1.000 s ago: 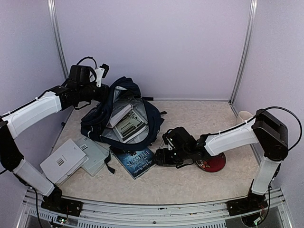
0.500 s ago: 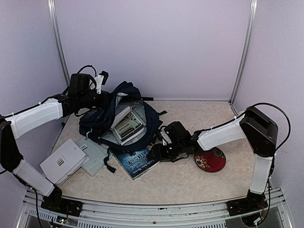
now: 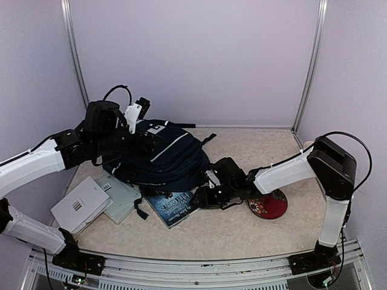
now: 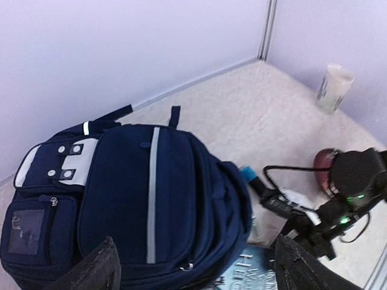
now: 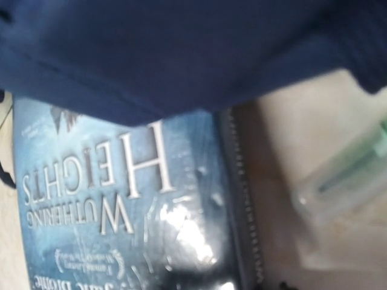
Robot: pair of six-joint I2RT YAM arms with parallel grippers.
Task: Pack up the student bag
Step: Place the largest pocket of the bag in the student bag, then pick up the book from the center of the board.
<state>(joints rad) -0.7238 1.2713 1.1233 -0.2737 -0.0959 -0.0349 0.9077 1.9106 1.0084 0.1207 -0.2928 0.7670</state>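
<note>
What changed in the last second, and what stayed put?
The left end effector opened and let go of the student bag, whose raised flap dropped shut, hiding the contents. The right end effector edged slightly left, near the blue book. The white books, blue book and red disc stayed put.

Book (image 3: 175, 206) half under student bag (image 3: 162, 154); right wrist view blurred.

The student bag (image 3: 158, 156) partly over a book (image 3: 176, 206), flat boxes (image 3: 81, 206) left
</note>
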